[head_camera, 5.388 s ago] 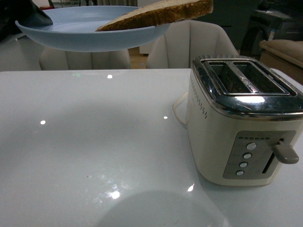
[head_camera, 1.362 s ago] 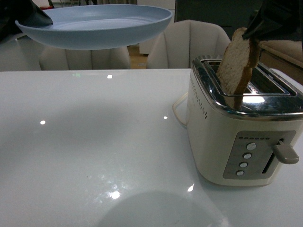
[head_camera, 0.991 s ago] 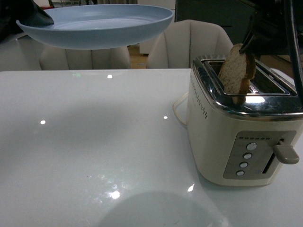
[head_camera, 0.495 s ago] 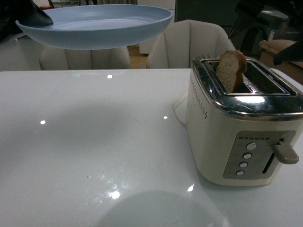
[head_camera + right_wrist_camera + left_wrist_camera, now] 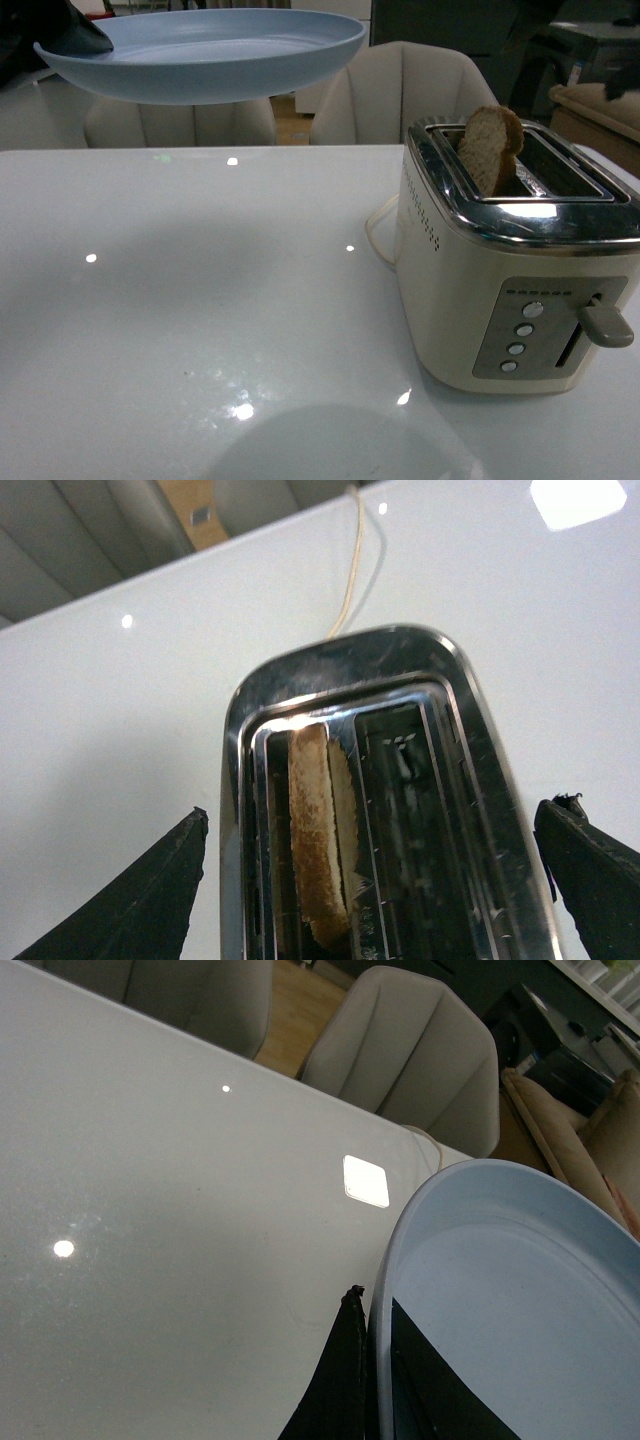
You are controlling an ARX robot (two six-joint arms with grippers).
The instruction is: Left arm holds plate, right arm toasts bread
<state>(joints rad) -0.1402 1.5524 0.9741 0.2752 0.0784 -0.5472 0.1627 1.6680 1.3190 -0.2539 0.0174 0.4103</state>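
Left gripper point(image 5: 373, 1302): clamped on the plate's rim, one finger point(image 5: 335, 1390) outside and one inside.
Plate point(image 5: 210, 55): held up in the air and roughly level, high over the left of the table point(image 5: 200, 300) and well apart from the toaster. I see nothing on it.
Bread point(image 5: 490, 148): standing on edge in the left slot of the toaster point(image 5: 450, 290). Its rounded top pokes above the chrome and leans a little. Nothing is holding it.
Bread's long axis: along the slot, running away from the robot. The right wrist view point(image 5: 318, 840) shows it thin-edge up.
Lever point(image 5: 603, 325): up at the top of its track. It is on the end face toward the robot, at that face's right side, well below the slot openings.
Right gripper point(image 5: 378, 810): fingers spread wide and gripping nothing, hanging over the toaster top with the bread between and below the tips.
Nearer arm: the right, by a long way, since the left is busy with the plate.
What the next move turns on: I judge the bread is in but not lowered. The lever lies lower than the fingers and on the robot's side of them, so the gripper would come back and down onto it.
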